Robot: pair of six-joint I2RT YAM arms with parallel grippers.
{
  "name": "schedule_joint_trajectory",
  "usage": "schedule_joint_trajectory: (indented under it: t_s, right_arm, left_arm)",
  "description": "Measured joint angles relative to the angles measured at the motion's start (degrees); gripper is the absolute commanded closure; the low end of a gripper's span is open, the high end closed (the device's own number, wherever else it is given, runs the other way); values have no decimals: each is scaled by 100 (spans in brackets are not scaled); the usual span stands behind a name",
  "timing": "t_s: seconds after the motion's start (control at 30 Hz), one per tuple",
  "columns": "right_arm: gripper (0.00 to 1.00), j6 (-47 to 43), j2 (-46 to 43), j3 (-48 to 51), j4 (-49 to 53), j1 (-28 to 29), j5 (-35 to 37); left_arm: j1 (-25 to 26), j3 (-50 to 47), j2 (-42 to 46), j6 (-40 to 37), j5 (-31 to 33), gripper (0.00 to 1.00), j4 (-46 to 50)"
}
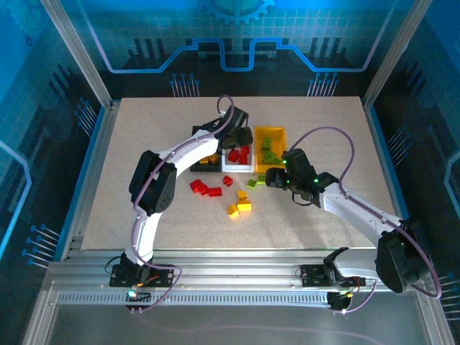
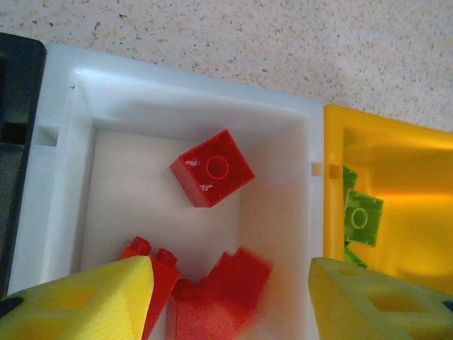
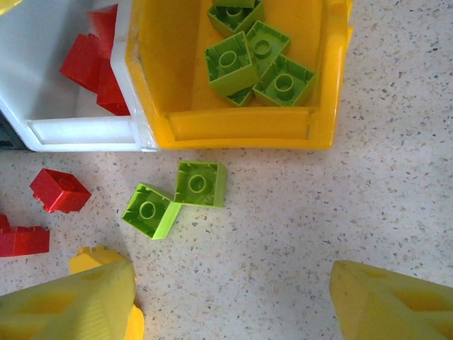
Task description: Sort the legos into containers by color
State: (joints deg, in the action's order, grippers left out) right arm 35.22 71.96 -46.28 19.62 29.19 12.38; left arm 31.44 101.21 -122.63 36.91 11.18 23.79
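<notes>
**A:** How's the left tool (image 2: 230, 275)?
**B:** Its jaws are apart over the white bin (image 2: 177, 92), gripping nothing. A blurred red brick (image 2: 228, 287) lies below, beside other red bricks (image 2: 212, 168).
**A:** And the right tool (image 3: 230, 283)?
**B:** Wide apart and empty above the counter (image 3: 318, 212), near two lime green bricks (image 3: 200, 183) just outside the yellow-orange bin (image 3: 241, 131).
</notes>
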Motion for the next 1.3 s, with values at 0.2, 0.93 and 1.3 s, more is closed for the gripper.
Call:
schedule_joint_trajectory:
  t_s: [0.2,0.93,1.3]
  right_arm:
    - [24,42,-28,33,0,0,0]
    - [23,129,-87,323,-136,0,-216]
    - [23,146,-114,323,-168,0,-212]
  left_arm:
    - [131,-476,337,9,-4,3,-120]
    - [1558,-5121,3773,-431,-525,10,-551]
    - [2085,-5318,3117,-584,-391,15,-826]
